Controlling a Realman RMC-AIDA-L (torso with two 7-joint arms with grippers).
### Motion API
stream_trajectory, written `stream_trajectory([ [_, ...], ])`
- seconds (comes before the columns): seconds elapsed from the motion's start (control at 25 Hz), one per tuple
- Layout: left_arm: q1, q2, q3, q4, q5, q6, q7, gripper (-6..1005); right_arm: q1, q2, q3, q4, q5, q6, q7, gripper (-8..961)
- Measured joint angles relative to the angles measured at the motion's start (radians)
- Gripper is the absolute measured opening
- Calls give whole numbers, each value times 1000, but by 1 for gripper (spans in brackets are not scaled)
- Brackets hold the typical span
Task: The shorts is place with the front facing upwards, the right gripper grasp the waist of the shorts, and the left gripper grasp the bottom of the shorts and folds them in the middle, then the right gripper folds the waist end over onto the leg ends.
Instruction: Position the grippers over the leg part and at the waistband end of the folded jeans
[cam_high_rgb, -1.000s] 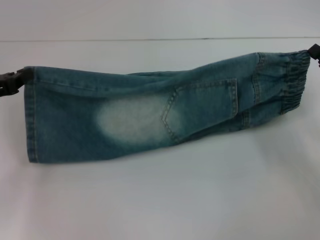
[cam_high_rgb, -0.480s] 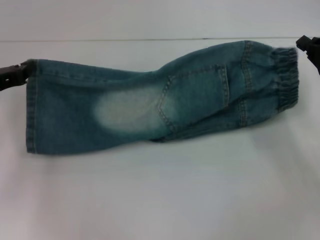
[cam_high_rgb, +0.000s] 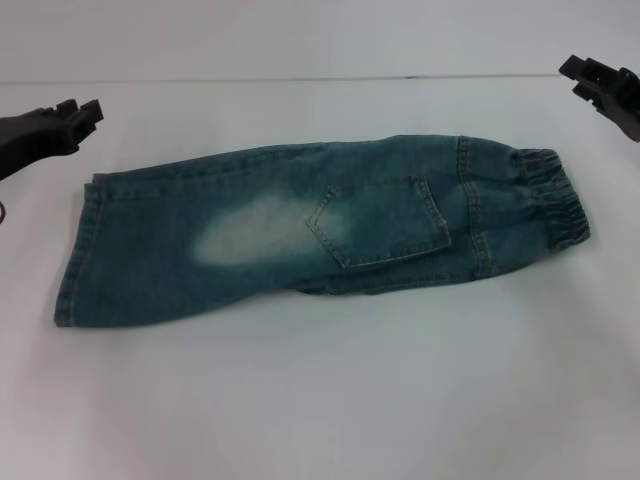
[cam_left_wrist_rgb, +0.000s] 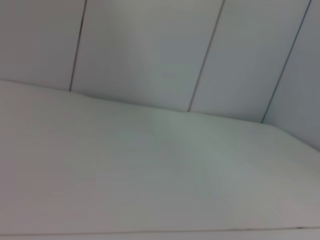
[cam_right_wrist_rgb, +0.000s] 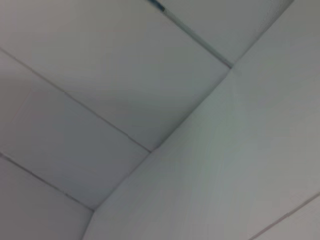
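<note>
I see the white table (cam_high_rgb: 320, 400) filling the head view, with a pale panelled wall (cam_left_wrist_rgb: 150, 50) behind it; both wrist views show only table surface and wall panels.

The shorts (cam_high_rgb: 300, 235) lie flat on the table, folded lengthwise into one long strip running left to right, slightly nearer me at the left end. A pale faded patch sits near the middle, with a stitched pocket just to its right.

The waist (cam_high_rgb: 550, 200), gathered and puckered, forms the right end of the strip. The leg ends (cam_high_rgb: 78, 255), straight and stitched, form the left end.

The left gripper (cam_high_rgb: 80, 112) hangs at the left edge of the head view, beyond the far left corner of the shorts, apart from the cloth and holding nothing. I read its fingers as slightly spread.

The right gripper (cam_high_rgb: 595, 78) sits at the far right edge, beyond the waist and clear of it, holding nothing. Its fingers are partly open.
</note>
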Motion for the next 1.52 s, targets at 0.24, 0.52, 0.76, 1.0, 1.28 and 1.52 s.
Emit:
stream_trajectory([
  [0.24, 26, 0, 71, 51, 2, 64, -18, 282, -65, -9, -112, -59, -5, -64, 3, 550],
  [0.52, 119, -6, 279, 165, 19, 164, -134, 669, -176, -39, -250, -194, -64, -181, 70, 753],
  [0.76, 154, -11, 298, 143, -88, 209, -105, 895, -202, -63, -258, -207, -176, -215, 94, 904],
  [1.0, 154, -11, 299, 6, -227, 215, 127, 934, -197, -69, -262, -207, -224, -213, 115, 915],
  [1.28, 144, -10, 338, -129, -335, 223, 430, 868, -187, -64, -264, -209, -230, -207, 126, 916],
  [1.52, 142, -11, 339, -149, -344, 223, 469, 754, -172, -61, -271, -204, -230, -185, 128, 915],
])
